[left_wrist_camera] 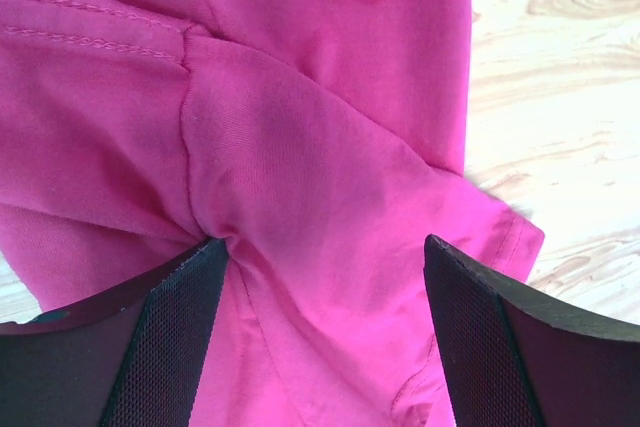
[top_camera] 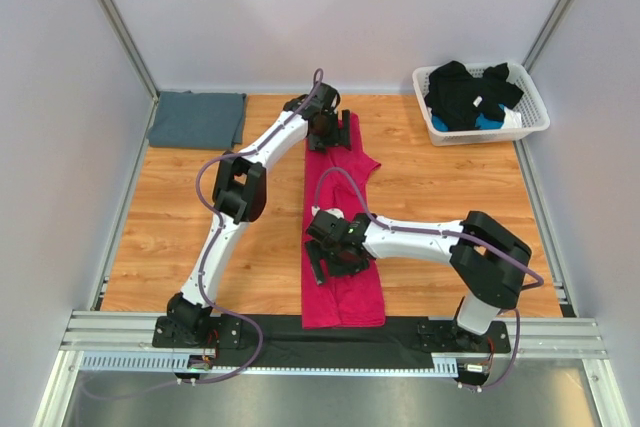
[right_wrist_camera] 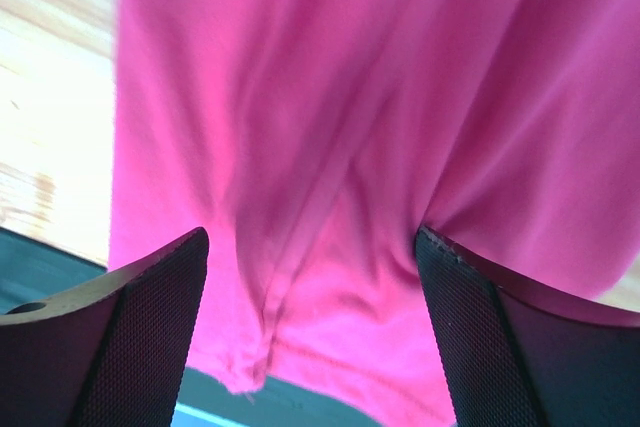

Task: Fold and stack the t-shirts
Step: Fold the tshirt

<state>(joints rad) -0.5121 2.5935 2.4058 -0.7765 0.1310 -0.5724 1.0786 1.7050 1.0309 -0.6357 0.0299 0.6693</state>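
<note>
The magenta-pink t-shirt lies folded into a long narrow strip down the middle of the wooden table; its near hem reaches the black strip at the front edge. My left gripper is at its far end, open, with the jaws set down on either side of the sleeve cloth; midway between the fingertips is pink fabric. My right gripper is open over the shirt's near half, jaws straddling a fold above the hem. The slate blue-grey t-shirt lies folded flat at the far left corner.
A white lattice basket with black and blue garments stands at the far right. A black strip and metal rails run along the near edge. Grey walls enclose the table on three sides.
</note>
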